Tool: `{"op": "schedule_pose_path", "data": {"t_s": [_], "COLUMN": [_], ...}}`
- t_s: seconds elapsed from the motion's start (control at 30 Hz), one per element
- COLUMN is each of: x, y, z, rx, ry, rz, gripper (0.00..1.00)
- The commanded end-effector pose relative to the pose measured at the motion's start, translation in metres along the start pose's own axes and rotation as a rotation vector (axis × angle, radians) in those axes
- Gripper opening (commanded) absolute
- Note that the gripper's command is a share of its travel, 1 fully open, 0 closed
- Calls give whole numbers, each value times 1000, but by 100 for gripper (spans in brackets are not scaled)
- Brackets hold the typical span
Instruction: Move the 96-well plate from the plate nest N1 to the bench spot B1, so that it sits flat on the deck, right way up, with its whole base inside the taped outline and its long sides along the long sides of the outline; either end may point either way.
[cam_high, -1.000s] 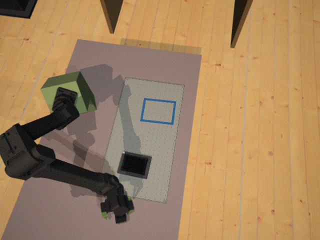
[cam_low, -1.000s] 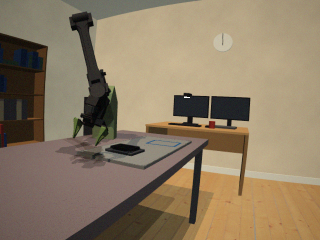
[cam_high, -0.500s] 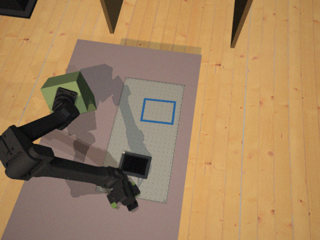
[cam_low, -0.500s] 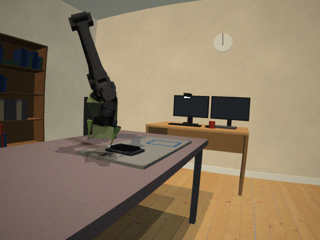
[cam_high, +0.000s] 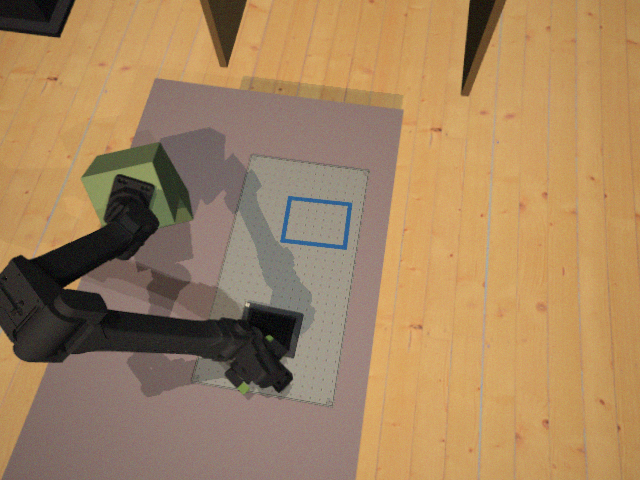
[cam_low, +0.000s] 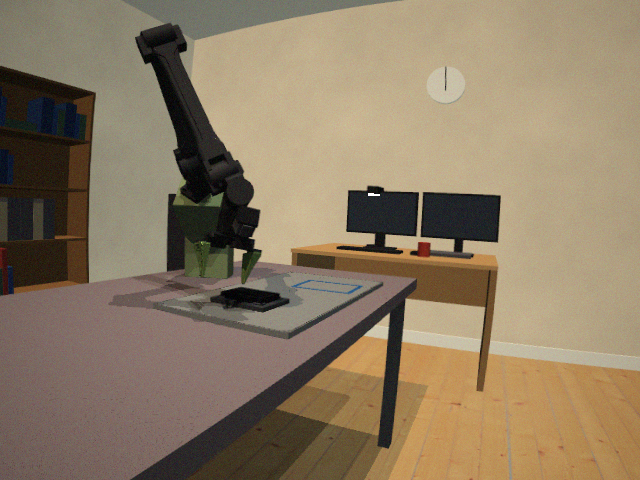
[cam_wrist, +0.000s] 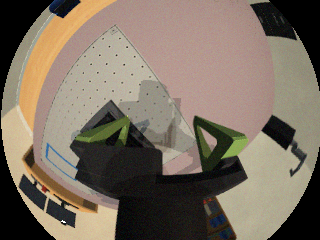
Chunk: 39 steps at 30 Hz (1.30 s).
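Mauve table (cam_high: 310, 134) on plank flooring, with a grey perforated deck (cam_high: 330, 289) laid along the middle of the top view. Blue taped outline B1 (cam_high: 283, 222) in the deck's upper half. Dark 96-well plate (cam_high: 276, 320) lower down, seated in the plate nest N1 (cam_high: 298, 330), well apart from the outline. Above the plate's lower-left edge, gripper (cam_high: 255, 361), green fingers (cam_low: 250, 262) spread wide, holding nothing. Green base block (cam_high: 155, 175) at left.

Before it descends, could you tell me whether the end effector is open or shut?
Open: the end effector has its green fingers spread wide, holding nothing.
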<state>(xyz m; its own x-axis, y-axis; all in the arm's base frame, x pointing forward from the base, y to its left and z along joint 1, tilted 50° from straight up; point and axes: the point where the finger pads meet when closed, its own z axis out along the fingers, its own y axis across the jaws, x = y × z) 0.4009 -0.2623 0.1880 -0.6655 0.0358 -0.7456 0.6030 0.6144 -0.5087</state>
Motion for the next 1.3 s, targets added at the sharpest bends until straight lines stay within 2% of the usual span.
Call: {"op": "schedule_pose_path", "data": {"t_s": [0.0,0.17,0.23,0.27,0.3,0.43,0.47,0.53,0.73,0.8,0.9,0.97,1.0,1.03,1.1,1.13,1.27], "x": [-8,9,24,22,30,20,26,26,59,70,72,62,54,54,54,65,65], "y": [4,26,40,43,48,54,58,58,82,90,98,93,84,82,82,91,91], "z": [-12,-20,-16,-18,-20,-34,-36,-36,-46,-48,-53,-58,-51,-51,-51,-52,-52], "rx": [-24,-90,-92,-87,-108,-152,-165,-165,-250,-247,-239,-234,-215,-213,-213,-232,-232], "ry": [-19,23,51,34,56,40,50,50,105,117,100,79,81,83,83,97,97], "rz": [-54,-202,-223,-209,-253,-342,-372,-372,-571,-581,-543,-525,-500,-500,-500,-537,-537], "gripper": [100,100,100,100,100,100,100,100,100,100,100,100,100,100,100,100,100]}}
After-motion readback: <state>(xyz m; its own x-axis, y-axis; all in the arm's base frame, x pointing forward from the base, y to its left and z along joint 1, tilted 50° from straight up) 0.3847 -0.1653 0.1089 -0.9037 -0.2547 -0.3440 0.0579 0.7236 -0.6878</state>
